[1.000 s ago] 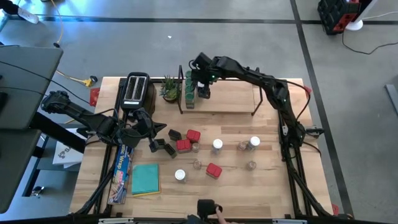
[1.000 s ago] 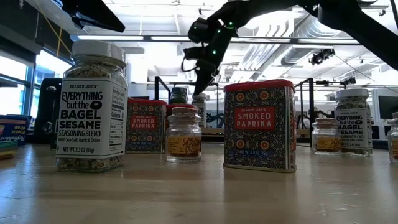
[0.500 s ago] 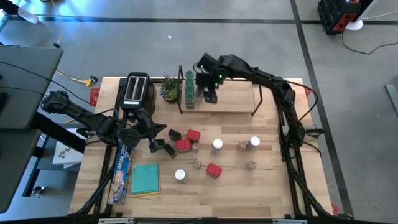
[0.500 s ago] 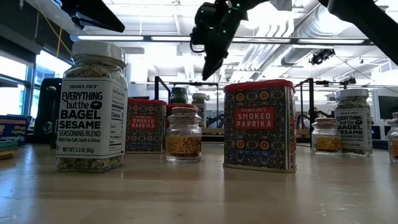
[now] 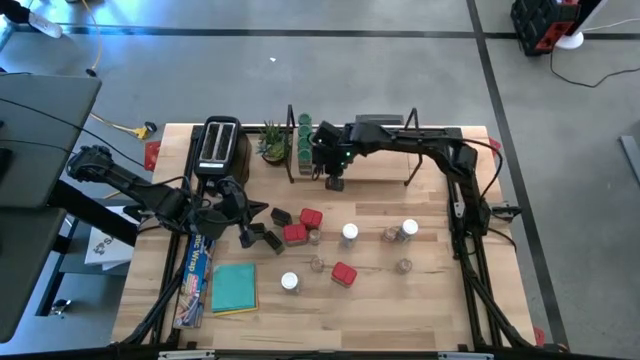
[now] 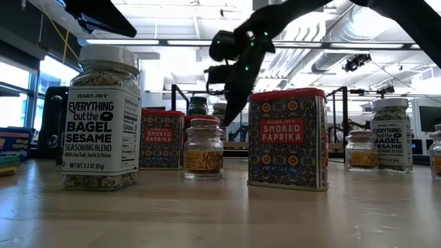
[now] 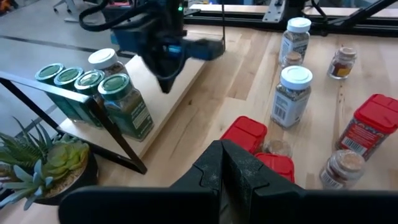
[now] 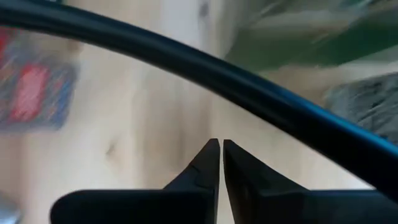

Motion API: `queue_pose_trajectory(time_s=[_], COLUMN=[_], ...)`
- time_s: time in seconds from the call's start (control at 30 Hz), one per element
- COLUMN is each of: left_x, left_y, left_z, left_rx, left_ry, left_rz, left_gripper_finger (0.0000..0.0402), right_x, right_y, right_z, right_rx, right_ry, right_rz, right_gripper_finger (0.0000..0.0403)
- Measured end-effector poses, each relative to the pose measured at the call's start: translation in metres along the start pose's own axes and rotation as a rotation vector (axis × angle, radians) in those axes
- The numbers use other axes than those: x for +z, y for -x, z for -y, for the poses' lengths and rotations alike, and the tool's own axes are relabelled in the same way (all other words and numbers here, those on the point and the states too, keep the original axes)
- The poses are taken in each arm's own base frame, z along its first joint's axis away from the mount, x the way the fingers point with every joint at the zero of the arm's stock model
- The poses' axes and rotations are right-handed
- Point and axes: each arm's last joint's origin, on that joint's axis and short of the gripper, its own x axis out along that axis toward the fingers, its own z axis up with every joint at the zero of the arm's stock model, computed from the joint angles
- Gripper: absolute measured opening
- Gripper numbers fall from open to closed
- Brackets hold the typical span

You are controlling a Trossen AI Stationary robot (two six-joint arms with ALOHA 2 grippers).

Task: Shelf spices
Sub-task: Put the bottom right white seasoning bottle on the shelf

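**Spice count, kind by kind**

Four green-lidded glass jars [image 7: 124, 102] stand on the light-wood plank shelf [image 5: 375, 170], with one white-lidded jar [image 7: 104, 60] just beside them. On the table in front of the shelf are three more white-lidded jars, three red rectangular tins [image 5: 344, 274], four tiny clear jars [image 5: 404, 266] and at least two dark rectangular tins [image 5: 281, 216].

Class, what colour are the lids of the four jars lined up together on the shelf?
Green lids, clearest in the left wrist view.

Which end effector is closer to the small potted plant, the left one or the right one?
The right. The right end effector is at the shelf's front edge, a little beyond the potted plant; the left end effector is farther, near the dark tins.
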Motion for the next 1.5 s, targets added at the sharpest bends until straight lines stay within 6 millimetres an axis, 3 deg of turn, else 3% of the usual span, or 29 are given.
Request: queue_pose_trajectory(time_s=[0.47,1.5], left_x=[0.001,0.001], left_y=[0.000,0.000], left_z=[0.000,0.000], left_rx=[0.012,0.016], left_ry=[0.013,0.016], left_rz=[0.010,0.013], left_gripper_finger=[0.0003,0.0003], right_x=[-0.017,-0.017], right_y=[-0.030,-0.022], right_z=[0.023,0.060], right_rx=[-0.187,-0.300], right_ry=[-0.125,-0.164], right_rz=[0.135,0.270], right_gripper_finger=[0.0000,0.0000])
